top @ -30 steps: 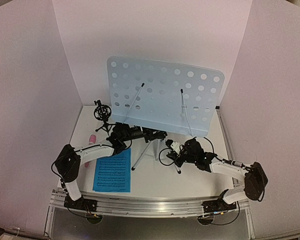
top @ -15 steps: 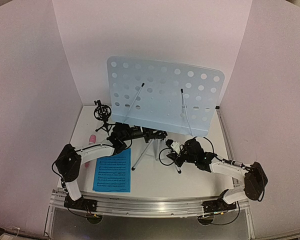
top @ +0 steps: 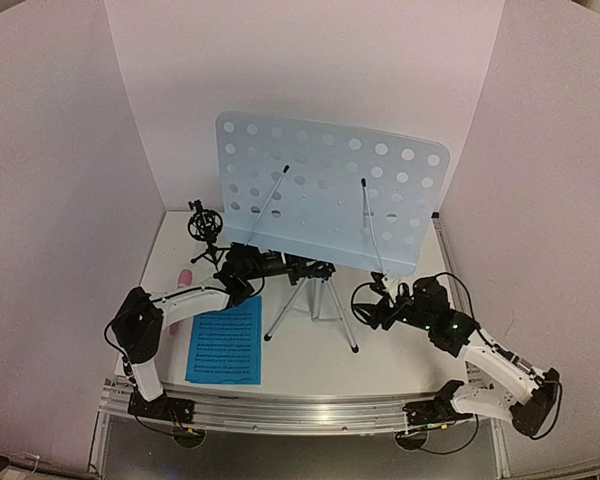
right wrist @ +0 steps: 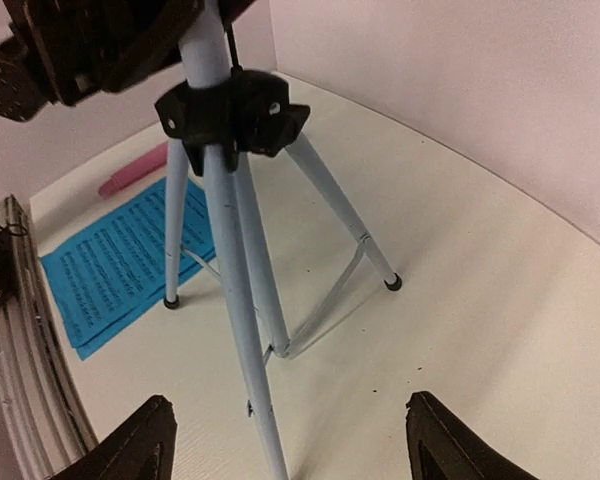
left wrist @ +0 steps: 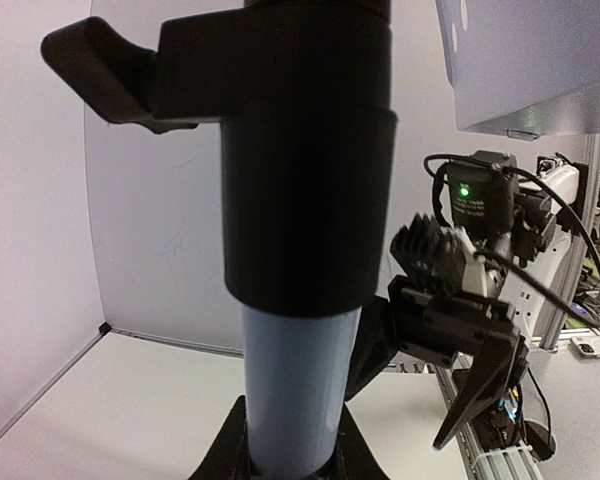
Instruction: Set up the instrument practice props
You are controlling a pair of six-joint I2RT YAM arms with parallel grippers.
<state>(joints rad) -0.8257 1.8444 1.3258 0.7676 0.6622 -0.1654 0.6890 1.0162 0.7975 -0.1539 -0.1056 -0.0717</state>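
- Left fingers (left wrist: 228,455) are clenched on the music stand (top: 330,195), gripping the pole (left wrist: 300,390) right under the black collar (left wrist: 305,200). My guess is that's to steady it so it doesn't tip.
- Right fingers (right wrist: 140,445) are spread wide with nothing in them. They hover low at about 4 o'clock from the tripod (right wrist: 225,120), facing its legs. Looks like the free hand, waiting for whatever's next.
- The stand itself sits upright mid-worktop (top: 310,365) with its silver legs splayed. The pale-blue perforated desk leans back and has nothing on it.
- From the tripod, the blue sheet-music pages (top: 225,340) lie flat at 8 o'clock, stacked a bit offset.
- The pink microphone (top: 183,281) lies at 9 o'clock, and the black mic holder (top: 205,225) stands at 10 o'clock with no mic in it. So I'd say pages and mic aren't placed yet.
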